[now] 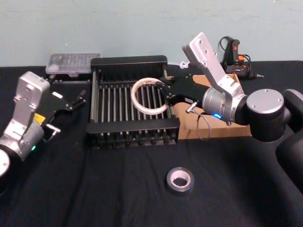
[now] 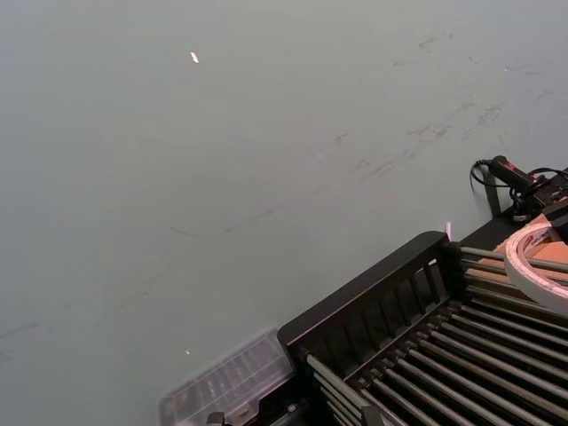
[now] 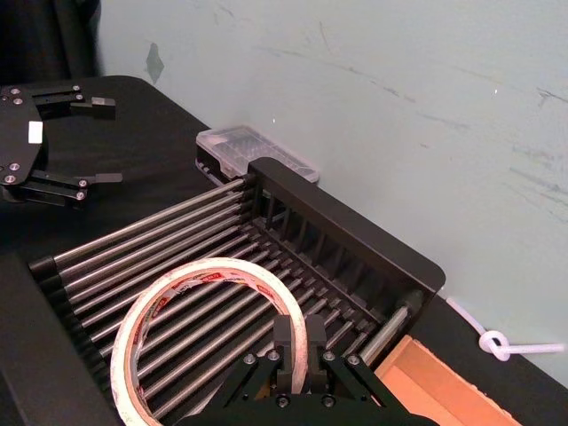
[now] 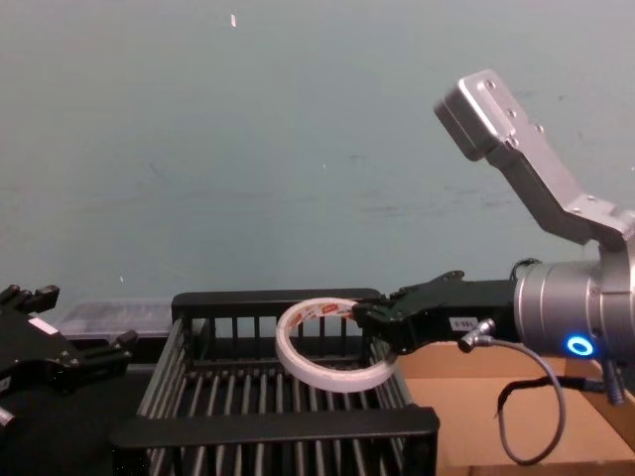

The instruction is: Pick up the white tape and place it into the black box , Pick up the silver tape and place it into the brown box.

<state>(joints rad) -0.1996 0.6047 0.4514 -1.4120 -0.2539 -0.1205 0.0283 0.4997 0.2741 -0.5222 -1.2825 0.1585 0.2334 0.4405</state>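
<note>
the right gripper (image 1: 165, 94) is pinching the rim of the white tape (image 1: 150, 96), holding it tilted above the black box (image 1: 132, 127) (not touching its bars). the left gripper (image 1: 75, 101) is waiting open beside the box.

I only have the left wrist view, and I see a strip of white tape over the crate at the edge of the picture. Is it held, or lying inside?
Observer: Held. The right gripper is shut on the white tape and holds it tilted above the bars of the black box.
Operator: Where is the silver tape?
Observer: The silver tape lies flat on the black table, nearer the robot than the black box, with nothing touching it.
Operator: And my left gripper?
Observer: The left gripper is open, holds nothing, and sits to the left of the black box.
</note>
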